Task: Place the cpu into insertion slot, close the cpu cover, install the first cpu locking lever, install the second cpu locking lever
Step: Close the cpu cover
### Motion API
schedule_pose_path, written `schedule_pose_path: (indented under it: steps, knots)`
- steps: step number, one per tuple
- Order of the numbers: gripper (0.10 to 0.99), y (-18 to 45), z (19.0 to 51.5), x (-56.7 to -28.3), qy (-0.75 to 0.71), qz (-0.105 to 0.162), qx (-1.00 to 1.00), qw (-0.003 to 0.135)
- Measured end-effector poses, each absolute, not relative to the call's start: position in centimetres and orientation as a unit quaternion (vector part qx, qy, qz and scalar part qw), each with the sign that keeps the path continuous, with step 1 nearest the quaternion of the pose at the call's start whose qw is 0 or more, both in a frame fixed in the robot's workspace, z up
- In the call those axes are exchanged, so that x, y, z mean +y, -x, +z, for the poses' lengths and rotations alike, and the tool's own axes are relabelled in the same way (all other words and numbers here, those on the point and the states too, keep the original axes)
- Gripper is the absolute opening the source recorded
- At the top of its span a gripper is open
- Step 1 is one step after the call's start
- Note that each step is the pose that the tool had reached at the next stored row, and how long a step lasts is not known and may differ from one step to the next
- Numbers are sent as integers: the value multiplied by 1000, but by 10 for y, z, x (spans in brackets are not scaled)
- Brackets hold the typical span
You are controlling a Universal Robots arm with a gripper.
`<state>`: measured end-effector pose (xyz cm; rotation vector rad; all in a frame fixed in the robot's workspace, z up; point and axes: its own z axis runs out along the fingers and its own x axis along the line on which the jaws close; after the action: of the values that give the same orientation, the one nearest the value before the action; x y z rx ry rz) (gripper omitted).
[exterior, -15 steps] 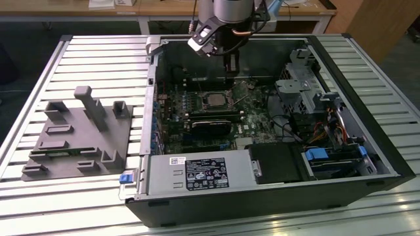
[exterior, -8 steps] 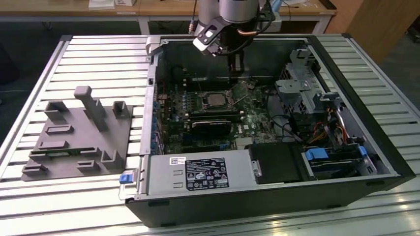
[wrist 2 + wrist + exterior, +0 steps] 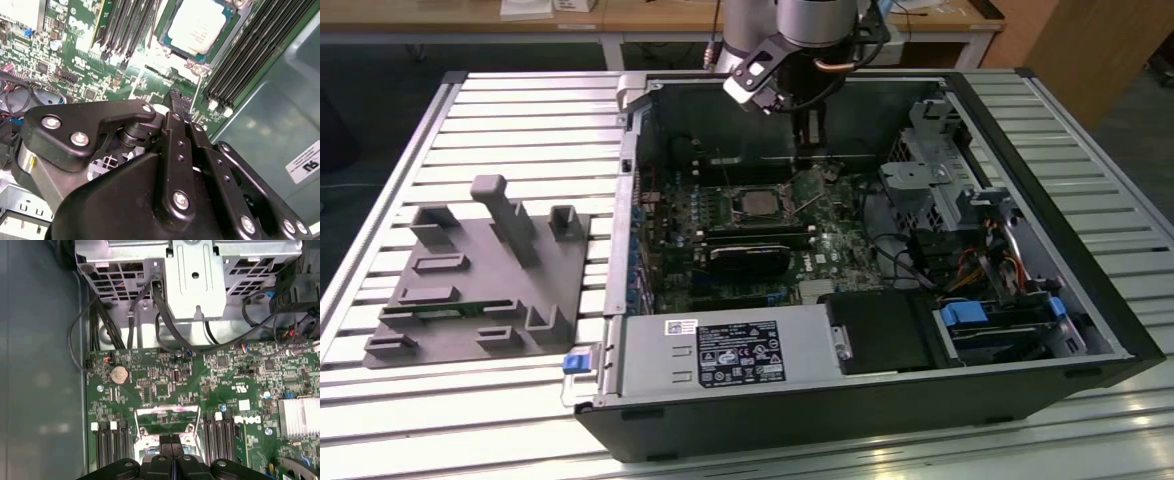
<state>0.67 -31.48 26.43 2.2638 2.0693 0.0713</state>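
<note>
Shows the cpu (image 3: 197, 27) seated in the insertion slot (image 3: 163, 31). Leaves the cpu cover (image 3: 167, 411) open at its 2 o'clock in the exterior view; closing, locking apparently outstanding. Poises the tool (image 3: 809, 148), pinched together, over it.

the cpu (image 3: 758, 203), a small flat square with a silvery-grey top, lies flat inside the insertion slot (image 3: 163, 34), a little above the middle of the exterior view. the slot is a dark square socket on green board. the cpu cover (image 3: 167, 410), a thin silver frame, stands lifted open at its edge.
</note>
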Motion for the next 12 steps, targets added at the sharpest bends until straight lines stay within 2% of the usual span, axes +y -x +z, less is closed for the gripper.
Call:
schedule_pose_path:
  steps: [12]
  knots:
    - [106, -29, 264, -315, -737, 23, 674, 37]
